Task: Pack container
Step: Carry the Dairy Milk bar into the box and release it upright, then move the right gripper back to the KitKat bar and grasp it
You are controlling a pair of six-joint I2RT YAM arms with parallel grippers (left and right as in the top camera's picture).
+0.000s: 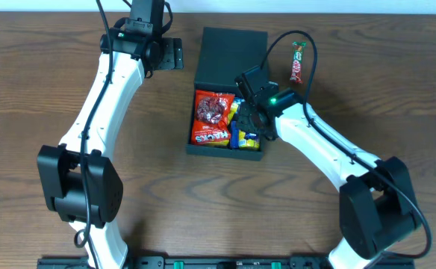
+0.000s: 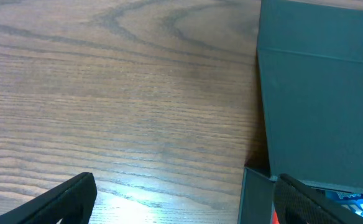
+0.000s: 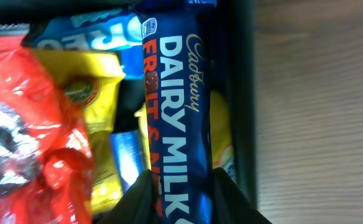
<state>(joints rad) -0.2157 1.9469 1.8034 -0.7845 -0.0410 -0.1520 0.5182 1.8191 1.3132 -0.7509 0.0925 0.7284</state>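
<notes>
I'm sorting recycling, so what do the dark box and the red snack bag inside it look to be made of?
The container: likely rigid cardboard, matte dark teal, with crisp folded edges and no glare. The red bag: thin glossy plastic film, going by its crinkles and bright highlights.

Matt box, shiny wrappers, wood-grain top.
The brown wood-grain tabletop (image 2: 107, 93) looks smooth, with a soft satin sheen where light pools on it. The dark teal-black rectangular container (image 1: 233, 52) has a flat, matt, card-like skin. The red crinkled plastic packet (image 3: 38, 143) is highly glossy and creased. The long blue Cadbury Dairy Milk chocolate bar (image 3: 181, 124) wears a smooth, shiny film wrapper, and the yellow packet (image 3: 94, 93) is glossy too. The white robot arm shells (image 1: 106, 90) look like smooth plastic.
</notes>
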